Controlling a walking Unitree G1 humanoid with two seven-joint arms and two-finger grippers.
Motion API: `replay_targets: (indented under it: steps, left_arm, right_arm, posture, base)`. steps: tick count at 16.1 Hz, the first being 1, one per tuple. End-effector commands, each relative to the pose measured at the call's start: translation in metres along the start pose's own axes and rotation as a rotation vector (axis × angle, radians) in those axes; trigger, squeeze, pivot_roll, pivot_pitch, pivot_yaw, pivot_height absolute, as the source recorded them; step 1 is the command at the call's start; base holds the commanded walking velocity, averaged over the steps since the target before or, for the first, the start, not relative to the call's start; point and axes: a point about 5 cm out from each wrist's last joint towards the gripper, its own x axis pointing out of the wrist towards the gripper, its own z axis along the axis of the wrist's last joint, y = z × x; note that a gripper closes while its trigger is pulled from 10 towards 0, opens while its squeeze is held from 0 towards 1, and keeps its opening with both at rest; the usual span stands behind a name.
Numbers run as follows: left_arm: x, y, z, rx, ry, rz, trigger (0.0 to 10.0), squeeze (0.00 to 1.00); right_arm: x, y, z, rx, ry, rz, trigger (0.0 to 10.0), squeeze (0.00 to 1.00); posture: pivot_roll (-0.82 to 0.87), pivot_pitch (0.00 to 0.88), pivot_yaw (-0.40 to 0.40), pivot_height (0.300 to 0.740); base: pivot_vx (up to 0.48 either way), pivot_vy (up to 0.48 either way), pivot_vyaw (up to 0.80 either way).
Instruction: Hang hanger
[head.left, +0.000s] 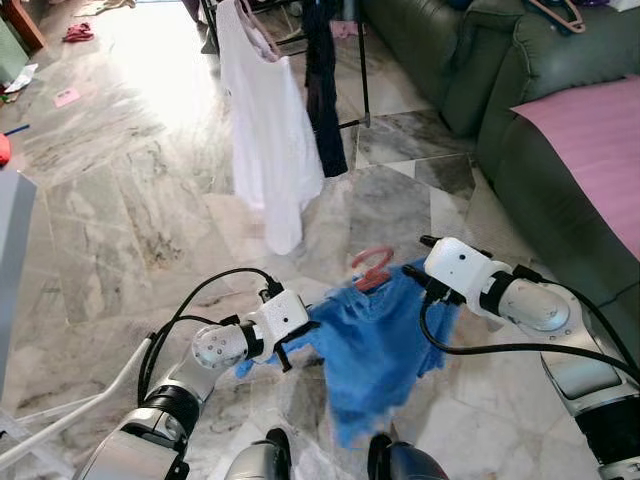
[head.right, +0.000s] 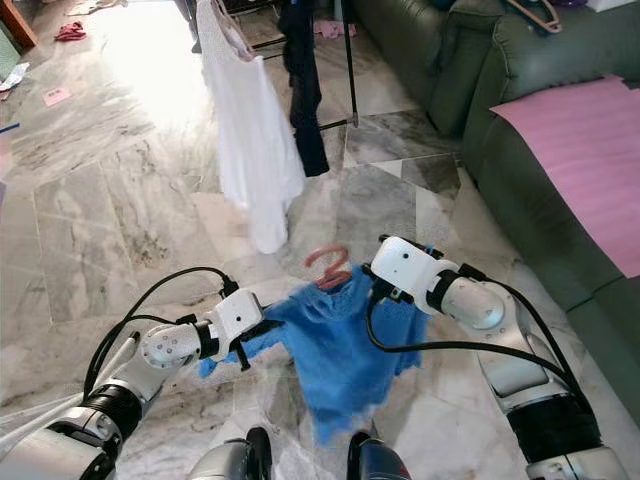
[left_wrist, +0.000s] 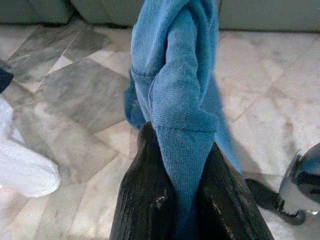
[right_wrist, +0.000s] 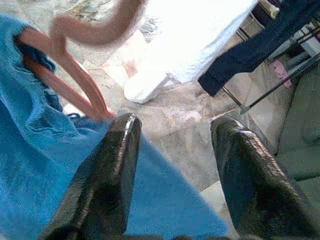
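A blue knitted garment on a pink plastic hanger is clenched by the left gripper; beside the hanger, the right gripper is held released.

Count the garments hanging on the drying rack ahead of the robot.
2. A white garment hangs at the rack's left on a pink hanger, reaching almost to the floor; a dark navy garment hangs just right of it. The rack's top is cut off, so others may be hidden.

The two head eyes look forward and down from high over the marble floor, sharing the blue garment and green sofa, while each wrist camera sits close behind its fingers, facing that garment
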Motion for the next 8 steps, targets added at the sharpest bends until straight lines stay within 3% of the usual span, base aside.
replay_targets:
  steps: [1,4,8]
  left_arm:
    - [-0.001,0.0,0.002,0.001,-0.032,-0.001,0.2,0.0]
    - [-0.001,-0.002,0.001,-0.003,-0.031,0.001,0.0,0.0]
    - [-0.005,0.007,0.003,-0.012,-0.036,0.033,0.0,0.0]
  right_arm:
    - [0.001,0.003,0.003,-0.05,-0.01,0.019,10.0,1.0]
    - [-0.002,-0.003,0.008,-0.059,-0.034,0.032,10.0,1.0]
    - [-0.01,-0.009,0.003,-0.074,-0.016,0.053,10.0,1.0]
  posture:
    - [-0.01,0.233,0.064,0.74]
    - [-0.01,0.236,0.061,0.74]
    - [-0.01,0.237,0.06,0.74]
  base:
    - [0.0,0.0,0.0]
    - [0.0,0.0,0.0]
    - [0.0,0.0,0.0]
